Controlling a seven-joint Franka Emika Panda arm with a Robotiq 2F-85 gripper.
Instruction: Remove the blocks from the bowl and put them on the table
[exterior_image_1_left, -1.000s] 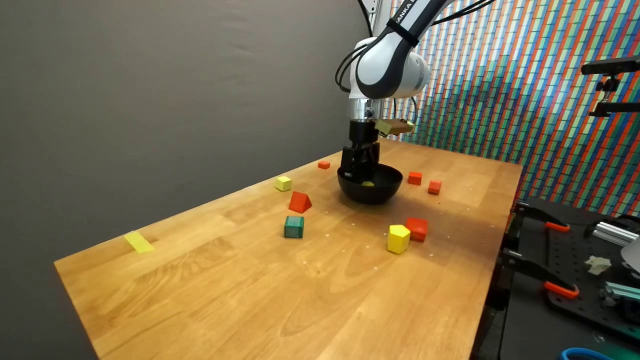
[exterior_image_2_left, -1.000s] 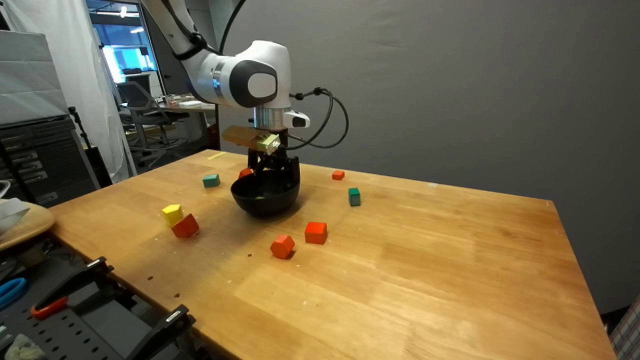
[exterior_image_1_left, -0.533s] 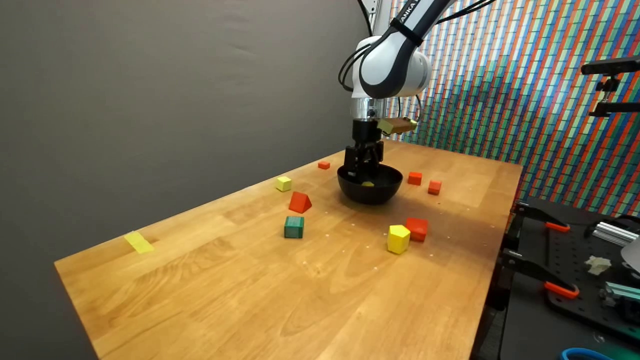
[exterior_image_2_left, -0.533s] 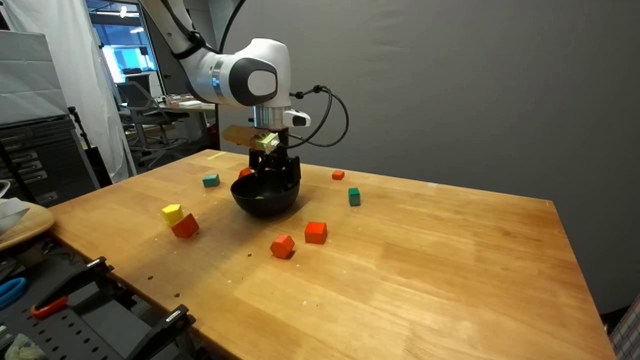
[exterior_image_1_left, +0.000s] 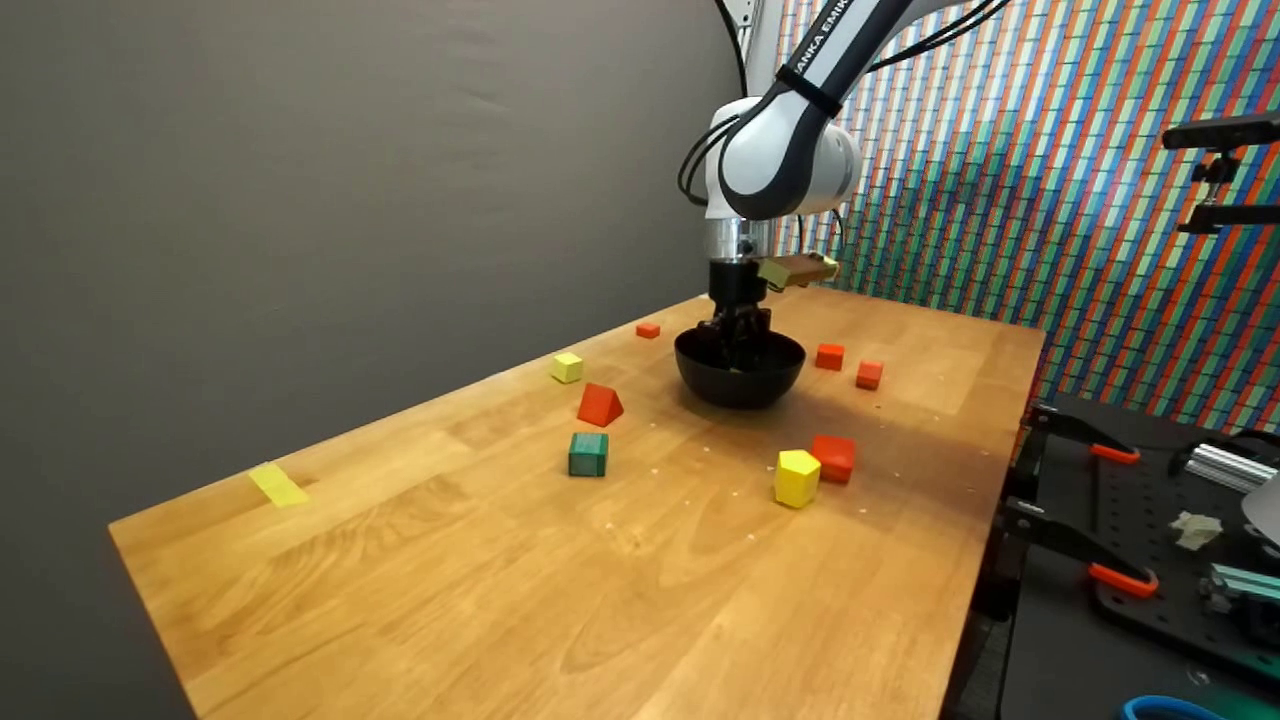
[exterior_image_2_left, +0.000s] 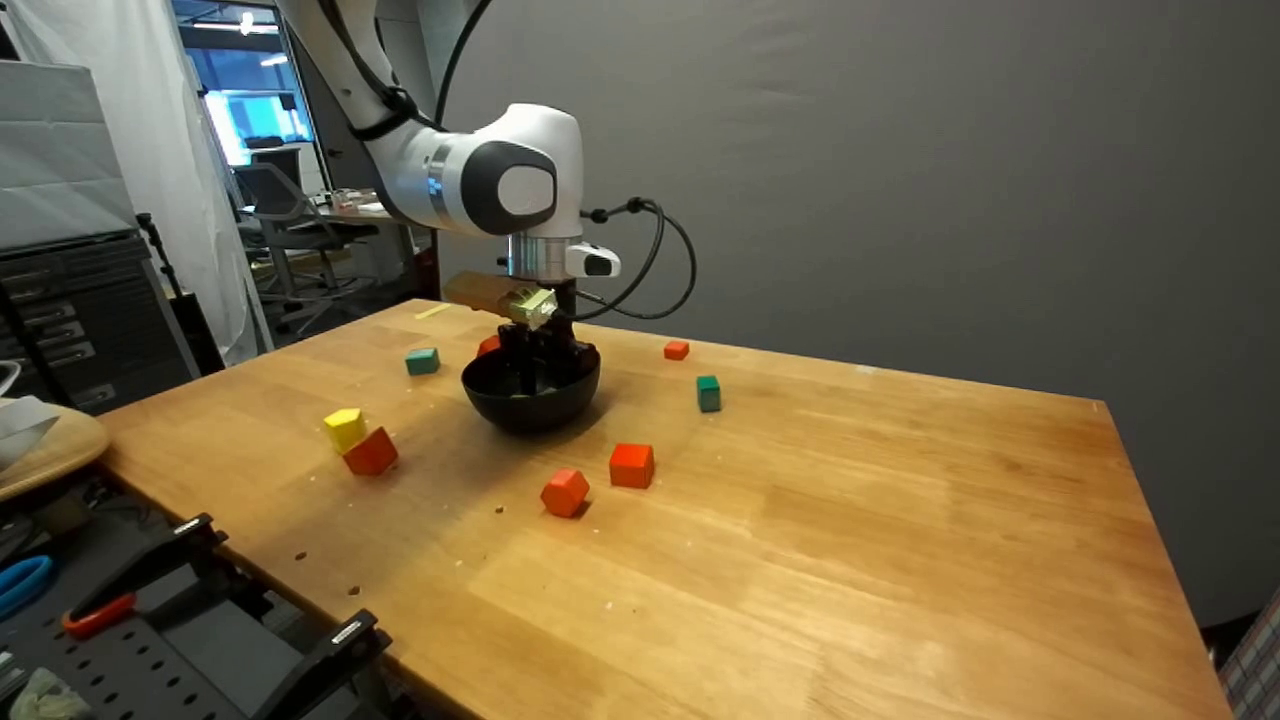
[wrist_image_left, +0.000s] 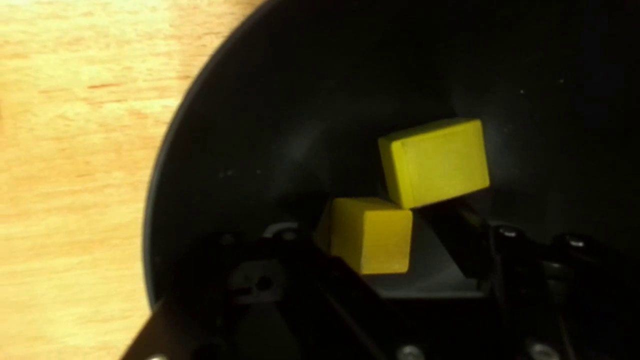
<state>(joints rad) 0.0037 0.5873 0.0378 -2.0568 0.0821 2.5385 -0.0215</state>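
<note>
Just below centre in the wrist view, a yellow block (wrist_image_left: 372, 237) is lying in the bowl (wrist_image_left: 240, 130) between the half-open jaws of the gripper (wrist_image_left: 390, 237), nearer the frame-left one; a gap is showing rightward, nothing apparently held. Its long axis is not showing clearly; a second yellow block (wrist_image_left: 440, 162), above, is slanting lengthwise, right end higher.

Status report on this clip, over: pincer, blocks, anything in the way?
Pincer open, inside bowl. Deeper-yellow block between the jaws, gap showing on one side. Brighter yellow block crowding its corner, might hinder closing.
</note>
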